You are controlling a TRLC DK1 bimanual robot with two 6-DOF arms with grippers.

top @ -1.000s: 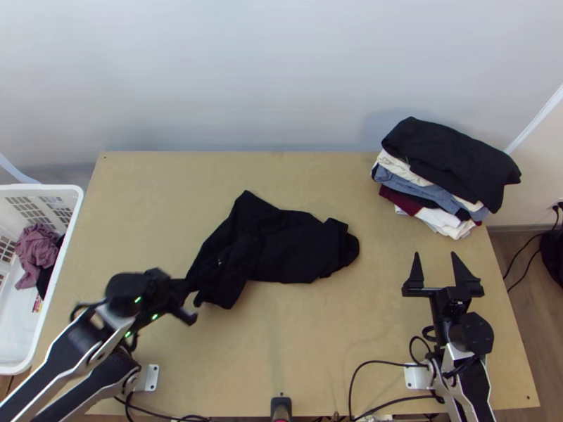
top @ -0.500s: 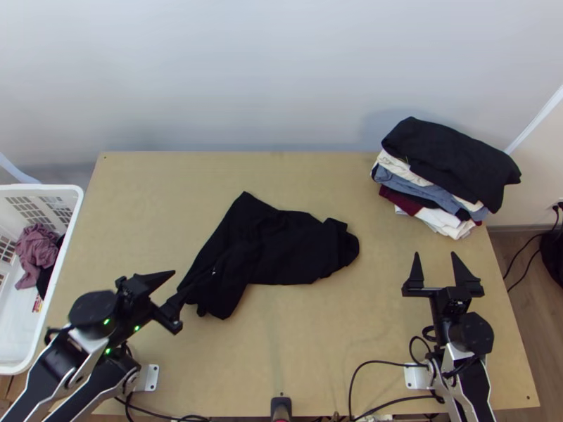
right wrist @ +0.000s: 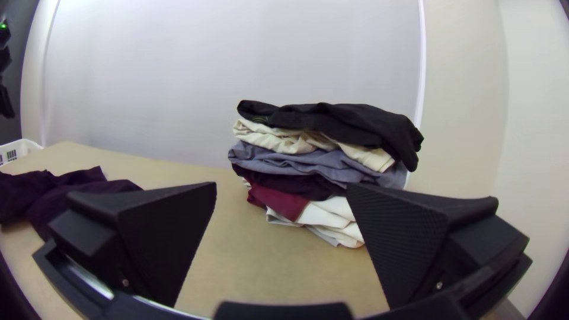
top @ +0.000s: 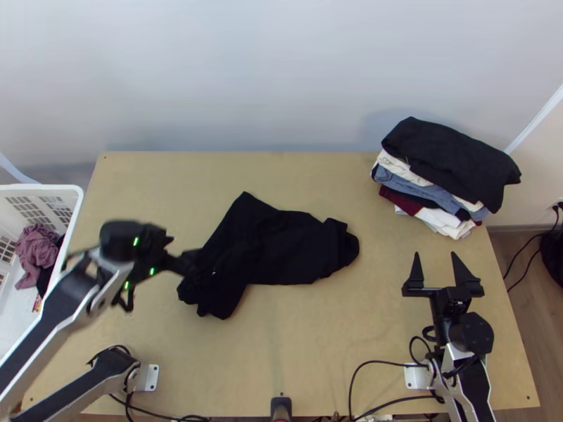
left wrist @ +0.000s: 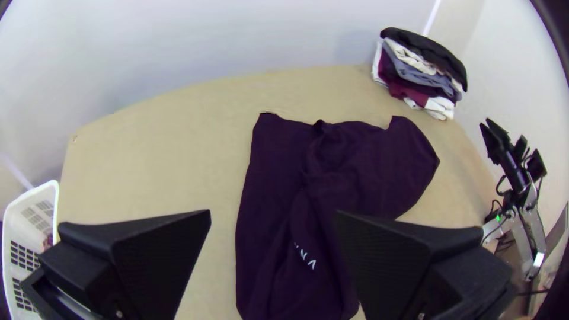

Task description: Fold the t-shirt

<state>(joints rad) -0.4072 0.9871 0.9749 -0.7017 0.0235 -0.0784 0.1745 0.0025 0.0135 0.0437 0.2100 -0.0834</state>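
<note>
The black t-shirt [top: 281,246] lies bunched and wrinkled on the middle of the table, its near left end bulging toward the left arm. My left gripper [top: 186,264] is over or beside the shirt's left edge. From the left wrist, my left gripper [left wrist: 272,219] stands open, with the shirt [left wrist: 308,195] beyond and between its fingers, small white print showing. My right gripper [top: 440,260] stands open at the table's right side, away from the shirt; the right wrist view shows my right gripper [right wrist: 281,189] with nothing between its fingers.
A stack of folded clothes [top: 450,169] with a black piece on top stands at the far right. At the left edge is a white basket [top: 70,193] holding mauve and dark cloth. Cables run along the near table edge.
My left gripper first drew back toward the lower left, then moved up and right to the shirt's left end. The shirt's near left part shifted slightly outward. The right arm stayed still.
</note>
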